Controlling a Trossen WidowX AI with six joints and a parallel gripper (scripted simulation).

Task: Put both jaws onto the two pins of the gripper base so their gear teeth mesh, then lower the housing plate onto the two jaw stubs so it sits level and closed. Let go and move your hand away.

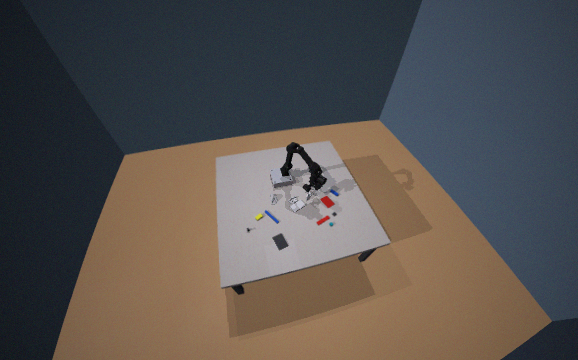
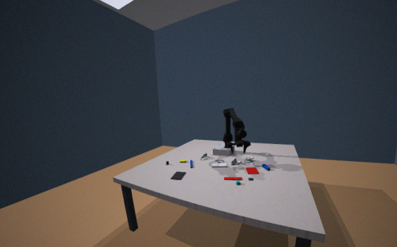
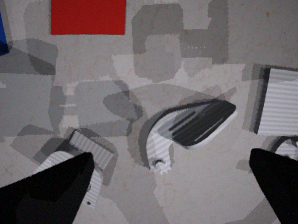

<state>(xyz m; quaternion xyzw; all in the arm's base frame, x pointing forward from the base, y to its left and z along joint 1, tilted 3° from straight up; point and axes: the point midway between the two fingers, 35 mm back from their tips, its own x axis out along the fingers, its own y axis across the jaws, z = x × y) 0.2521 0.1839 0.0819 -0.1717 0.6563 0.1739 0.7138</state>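
Observation:
My gripper [image 1: 314,188] [image 2: 238,152] [image 3: 172,159] is open and empty, pointing down above the table. A white jaw [image 1: 309,196] [image 2: 235,162] [image 3: 202,123] with gear teeth and a dark grip pad lies below, between the fingertips in the wrist view. A white part with a ribbed block [image 2: 249,159] [image 3: 92,146] lies beside it, partly hidden by the left finger. Another white part [image 1: 297,205] [image 2: 220,165] [image 3: 283,102] lies at the right edge of the wrist view. I cannot tell which is the base and which the housing plate. The second jaw [image 1: 274,199] [image 2: 204,157] lies apart.
A red plate [image 1: 327,202] [image 2: 252,171] [image 3: 88,16] and a blue block [image 1: 334,192] [image 2: 266,167] lie near the parts. A red bar [image 1: 323,220] [image 2: 233,178], blue bar [image 1: 272,217] [image 2: 191,164], yellow block [image 1: 259,217] [image 2: 183,161] and dark plate [image 1: 280,241] [image 2: 178,175] lie farther off.

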